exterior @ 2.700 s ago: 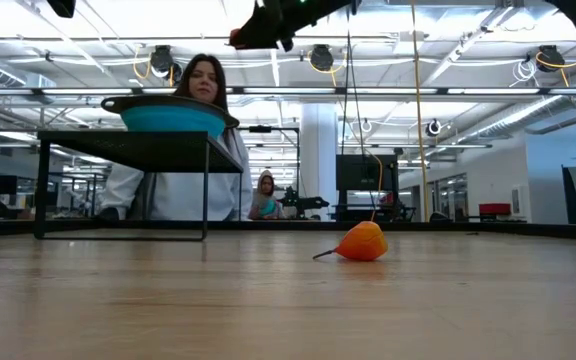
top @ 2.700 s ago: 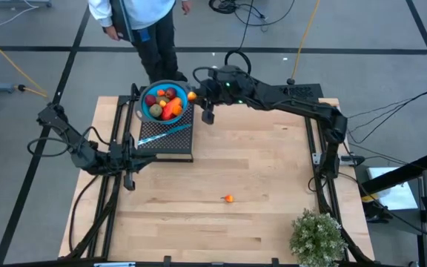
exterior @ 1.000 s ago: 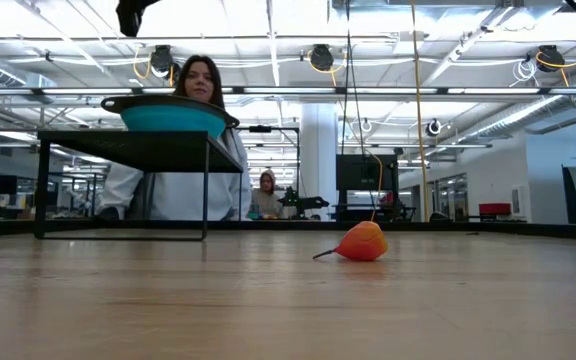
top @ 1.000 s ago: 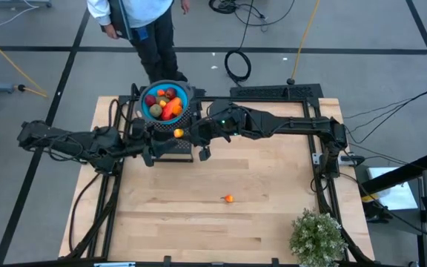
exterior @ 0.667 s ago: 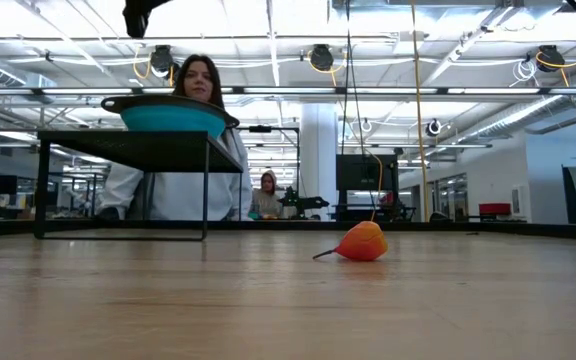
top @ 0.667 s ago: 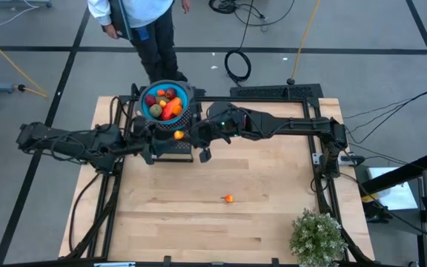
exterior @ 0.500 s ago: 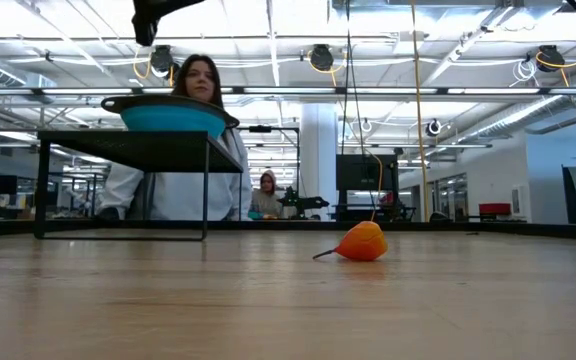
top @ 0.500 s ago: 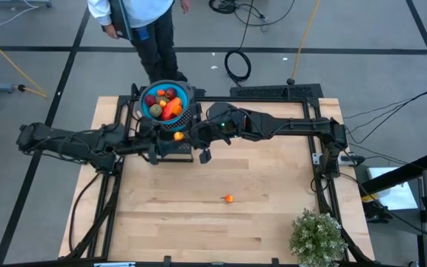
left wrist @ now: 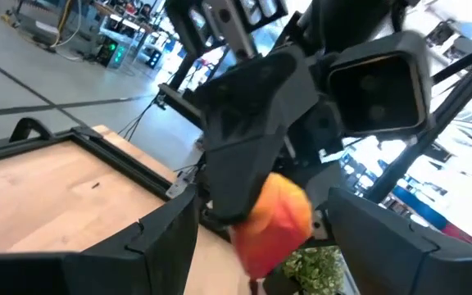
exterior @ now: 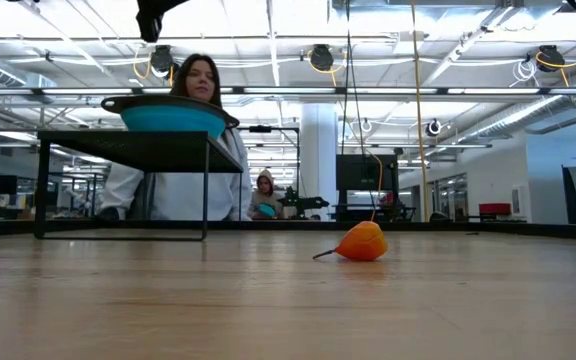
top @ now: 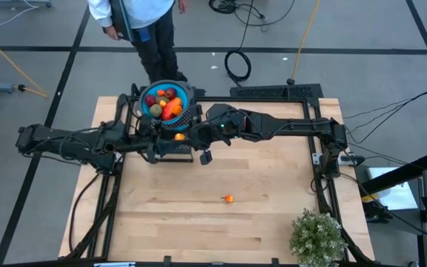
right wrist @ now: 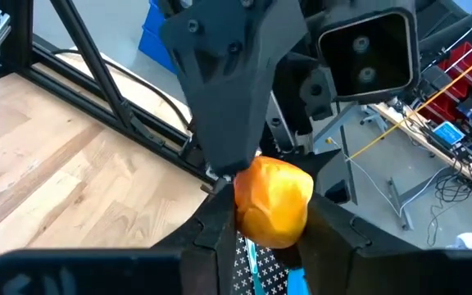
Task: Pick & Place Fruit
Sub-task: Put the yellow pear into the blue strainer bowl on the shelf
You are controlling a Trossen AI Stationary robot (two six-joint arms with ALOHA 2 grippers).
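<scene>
The two dark arms meet above the black stand [top: 170,145] near the far side of the wooden counter [top: 258,215]. The right claw [right wrist: 270,233] is squeezed tight on a small orange fruit [right wrist: 273,201], and its two fingers press on both sides of it. From above, the same orange fruit shows as a tiny bright spot between the two arms, just in front of the blue bowl [top: 147,113]. The left claw [left wrist: 256,225] comes in from the other side with its fingers spread apart, and the orange fruit sits between them, but I cannot tell if they touch it. The blue bowl stands on the stand and is full of toy fruit [top: 164,102], red, orange and brownish ones all piled together. One more little orange fruit [exterior: 361,242] lies alone on the counter, well apart from the stand and nearer the front. A bushy green plant [top: 317,237] stands at the front right corner. A person [top: 136,22] stands behind the counter.
</scene>
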